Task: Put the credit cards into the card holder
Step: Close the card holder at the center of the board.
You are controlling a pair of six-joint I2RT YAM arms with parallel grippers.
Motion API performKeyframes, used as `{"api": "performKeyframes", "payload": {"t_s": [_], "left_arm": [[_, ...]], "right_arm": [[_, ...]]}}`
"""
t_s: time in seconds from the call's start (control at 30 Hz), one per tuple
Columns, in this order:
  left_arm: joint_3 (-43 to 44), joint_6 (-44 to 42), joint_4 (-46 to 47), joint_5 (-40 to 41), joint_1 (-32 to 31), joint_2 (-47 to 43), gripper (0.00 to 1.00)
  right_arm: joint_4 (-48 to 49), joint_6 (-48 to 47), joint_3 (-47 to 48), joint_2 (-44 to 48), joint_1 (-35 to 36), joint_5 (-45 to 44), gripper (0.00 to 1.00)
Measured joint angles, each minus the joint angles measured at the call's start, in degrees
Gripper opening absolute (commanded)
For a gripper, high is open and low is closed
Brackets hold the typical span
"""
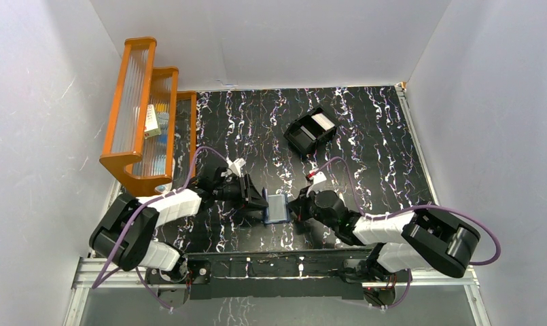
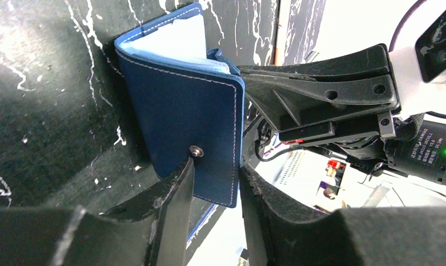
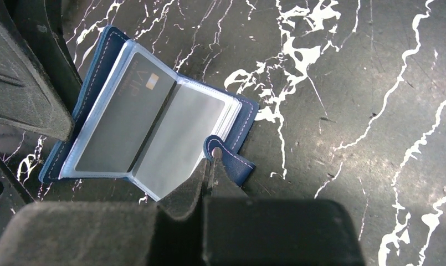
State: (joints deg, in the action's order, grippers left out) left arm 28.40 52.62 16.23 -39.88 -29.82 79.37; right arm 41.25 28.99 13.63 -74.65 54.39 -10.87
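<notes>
A small navy-blue folding leather-like card holder [image 1: 277, 209] is lying low in the middle of the overhead view, on the black tabletop veined with white [image 1: 372, 149], directly between the two arms' tips.

In the right wrist view it is lying open near the upper left. Its pale blue inside is facing up and its clear sleeves are fanning out. A dark grey credit card with a small gold chip [image 3: 123, 113] is sitting in the left sleeve. The sleeve beside it is showing plain grey, and whether that is another card is not clear.

The right gripper [image 3: 210, 169] is coming in from the bottom of that view with its fingers pressed together. Their tips are touching the wallet's small navy snap tab [image 3: 225, 155]. Whether the tab is actually being pinched cannot be told.

The left gripper [image 2: 216, 166] is reaching in from the other side. Its jaws are standing apart, straddling the lower corner of the navy outer cover. That cover is facing the left wrist camera, flat and unbent. One fingertip is resting just below the round metal snap stud [image 2: 196, 149].

Above centre in the overhead view, well apart from the wallet, a black open-top rectangular box [image 1: 296, 139] is holding a white flat piece [image 1: 321, 121]. An orange-framed stepped rack with ribbed clear panels [image 1: 129, 102] is standing at the upper left.
</notes>
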Motion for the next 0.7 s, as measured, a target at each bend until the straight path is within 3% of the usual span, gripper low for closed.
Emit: {"api": "performKeyframes", "payload": {"t_s": [0.7], "left_arm": [[9.0, -6.6, -6.7, 3.6, -2.6, 6.3, 0.51]], "right_arm": [[0.9, 3.8, -2.2, 2.6, 0.0, -3.0, 0.00]]}}
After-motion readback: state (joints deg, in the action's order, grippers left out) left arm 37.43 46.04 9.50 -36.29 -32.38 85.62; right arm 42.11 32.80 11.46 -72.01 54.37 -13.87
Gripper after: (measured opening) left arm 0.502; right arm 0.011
